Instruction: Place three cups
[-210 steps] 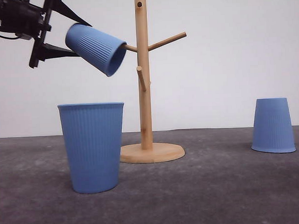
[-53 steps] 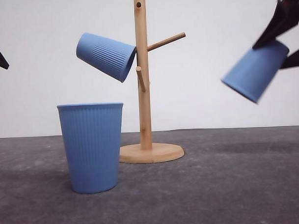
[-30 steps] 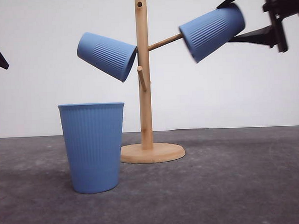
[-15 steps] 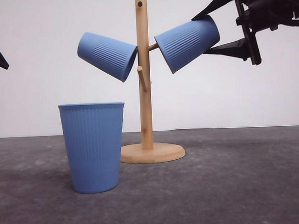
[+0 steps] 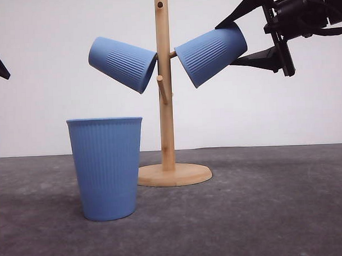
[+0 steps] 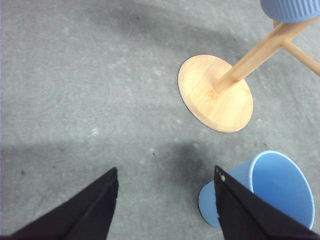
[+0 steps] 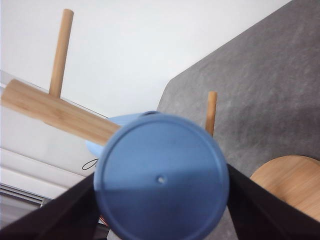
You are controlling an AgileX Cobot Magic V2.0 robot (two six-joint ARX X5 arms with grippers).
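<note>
One cup is already hung on a peg of the rack, well clear of both end effectors. A second cup is gripped at its base by the right end effector and has been slid mouth-first over the opposite peg, not yet released. The third cup is left upright on the desk, just beside the wide-open, empty left end effector.
</note>
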